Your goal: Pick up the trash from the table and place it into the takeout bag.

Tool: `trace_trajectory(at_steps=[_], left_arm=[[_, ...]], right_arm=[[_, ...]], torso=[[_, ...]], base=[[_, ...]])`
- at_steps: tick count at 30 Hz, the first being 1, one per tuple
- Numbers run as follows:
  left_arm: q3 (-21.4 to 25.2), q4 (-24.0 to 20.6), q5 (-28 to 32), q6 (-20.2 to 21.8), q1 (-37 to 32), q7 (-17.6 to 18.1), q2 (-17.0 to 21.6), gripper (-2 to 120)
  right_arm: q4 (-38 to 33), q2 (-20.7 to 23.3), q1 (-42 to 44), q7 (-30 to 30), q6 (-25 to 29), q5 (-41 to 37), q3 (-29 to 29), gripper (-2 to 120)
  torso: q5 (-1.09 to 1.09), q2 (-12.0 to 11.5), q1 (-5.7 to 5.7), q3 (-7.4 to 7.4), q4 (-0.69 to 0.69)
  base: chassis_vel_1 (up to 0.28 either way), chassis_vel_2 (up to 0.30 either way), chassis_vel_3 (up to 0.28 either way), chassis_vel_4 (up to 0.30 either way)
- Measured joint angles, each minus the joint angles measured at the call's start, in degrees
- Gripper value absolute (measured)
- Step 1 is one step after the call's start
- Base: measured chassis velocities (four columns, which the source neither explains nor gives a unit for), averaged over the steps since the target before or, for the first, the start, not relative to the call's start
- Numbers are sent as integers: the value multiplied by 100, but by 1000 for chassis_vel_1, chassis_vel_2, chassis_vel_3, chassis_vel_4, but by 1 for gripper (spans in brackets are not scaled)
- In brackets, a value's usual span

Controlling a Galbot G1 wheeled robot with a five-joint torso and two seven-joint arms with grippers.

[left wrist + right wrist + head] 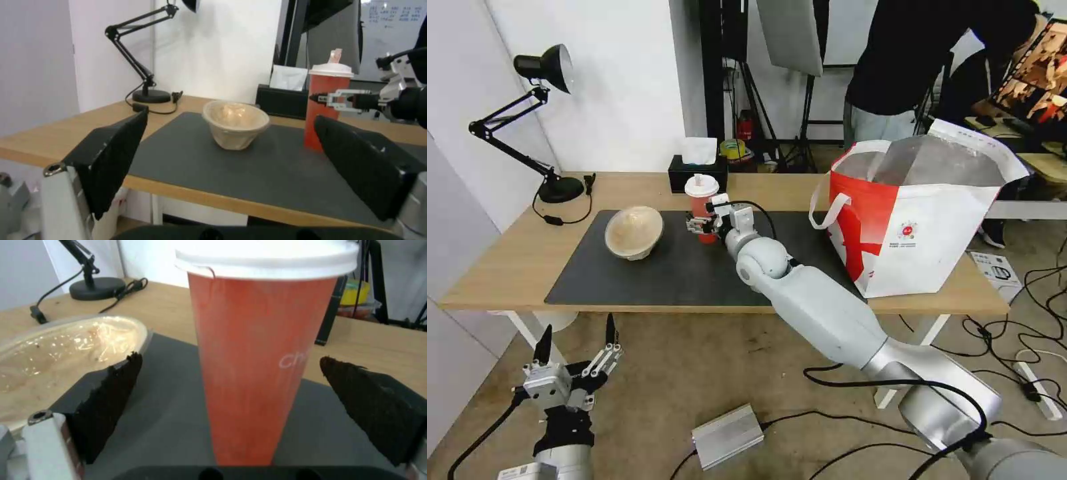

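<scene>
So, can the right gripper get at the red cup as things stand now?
Probably yes: the right gripper is open with the red cup standing upright between its fingers, nothing in between.

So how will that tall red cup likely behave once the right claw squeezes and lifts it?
The red cup is tall and tapers to a narrow base, so a sideways nudge would probably tip it. Its thin, translucent-looking wall may flex under a hard squeeze. The right claw is open around it mid-height, below the white lid, which seems a sensible hold. How full it is cannot be told.
</scene>
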State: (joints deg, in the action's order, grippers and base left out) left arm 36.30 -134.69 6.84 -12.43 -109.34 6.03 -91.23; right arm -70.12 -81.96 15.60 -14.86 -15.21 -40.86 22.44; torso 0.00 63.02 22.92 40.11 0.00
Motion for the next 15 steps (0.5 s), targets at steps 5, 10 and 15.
trace_trajectory(at_steps=[5,10,15], left_arm=[[-12,-1,-7,-3,1,-3,0,100],[-17,-1,-13,-4,1,-5,-1,100],[-16,-1,-15,-4,-3,-7,-2,100]], right_arm=[[182,-54,-48,78,37,17,-45,100],[309,-96,-85,131,63,32,-72,100],[433,-156,-115,171,87,59,-102,100]], torso=[[0,0,0,0,0],[0,0,0,0,0],[0,0,0,0,0]], base=[[0,0,0,0],[0,0,0,0],[0,0,0,0]])
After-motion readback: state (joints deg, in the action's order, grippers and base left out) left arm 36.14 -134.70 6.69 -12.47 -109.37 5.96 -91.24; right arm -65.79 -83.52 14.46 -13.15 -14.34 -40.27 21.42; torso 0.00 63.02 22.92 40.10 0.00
